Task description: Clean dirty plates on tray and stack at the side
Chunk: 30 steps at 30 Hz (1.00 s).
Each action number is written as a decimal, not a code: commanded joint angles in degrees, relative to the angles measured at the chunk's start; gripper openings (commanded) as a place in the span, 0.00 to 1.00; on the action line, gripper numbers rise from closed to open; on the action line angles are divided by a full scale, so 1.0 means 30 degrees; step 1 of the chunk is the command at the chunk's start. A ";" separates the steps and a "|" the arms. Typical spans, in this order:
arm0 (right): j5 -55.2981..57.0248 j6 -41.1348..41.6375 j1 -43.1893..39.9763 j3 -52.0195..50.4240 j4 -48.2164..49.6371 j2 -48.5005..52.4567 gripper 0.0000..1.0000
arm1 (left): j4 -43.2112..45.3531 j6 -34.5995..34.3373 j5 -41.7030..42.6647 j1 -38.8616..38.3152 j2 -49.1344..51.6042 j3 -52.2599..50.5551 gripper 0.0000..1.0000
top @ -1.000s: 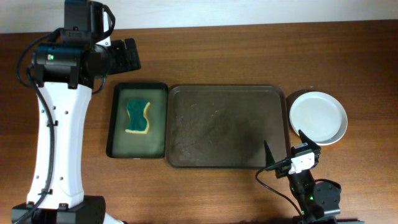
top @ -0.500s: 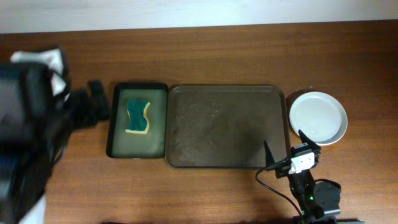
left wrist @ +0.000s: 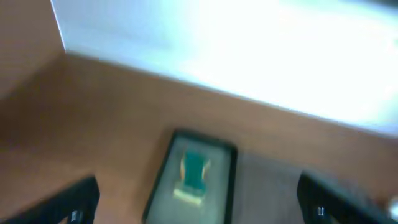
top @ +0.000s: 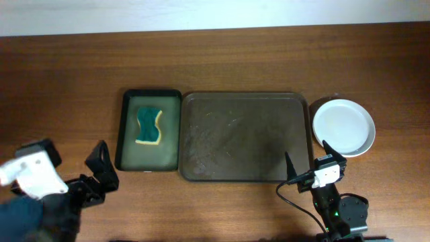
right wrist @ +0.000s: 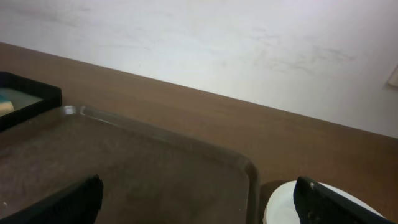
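The white plates (top: 343, 126) sit stacked on the table to the right of the tray, and the top one looks clean. Their edge shows in the right wrist view (right wrist: 286, 208). The dark brown tray (top: 245, 138) holds nothing; it also shows in the right wrist view (right wrist: 155, 168). My right gripper (top: 312, 161) is open and empty near the tray's front right corner, and the right wrist view (right wrist: 205, 200) shows it open too. My left gripper (top: 94, 178) is open and empty at the front left, blurred. It points at the black tray in the left wrist view (left wrist: 199, 205).
A narrower black tray (top: 127, 134) lies left of the brown tray with a green and yellow sponge (top: 149, 125) in it. The sponge also shows in the left wrist view (left wrist: 193, 171). A pale wall runs along the table's far edge.
My left arm has swung from the back left of the table down to the front left edge. The right arm, plates, tray and sponge have not moved.
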 commanded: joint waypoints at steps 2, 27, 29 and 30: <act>-0.0270 0.0277 -0.0124 -0.0087 -0.0080 -0.0095 0.98 | 0.5384 -0.0240 0.0517 0.0903 -0.4109 -0.5661 0.99; -0.0270 0.0277 -0.0124 -0.0087 -0.0080 -0.0095 0.98 | 2.2680 -0.0240 0.2157 0.0925 -1.1948 -2.4145 0.99; -0.0270 0.0277 -0.0124 -0.0087 -0.0080 -0.0095 0.98 | 2.2396 -0.0240 0.2149 0.0925 -1.1948 -2.4837 0.99; -0.0270 0.0284 -0.0124 -0.0087 -0.0080 -0.0095 0.98 | 2.2156 -0.0240 0.2149 0.0925 -1.1956 -2.5077 0.99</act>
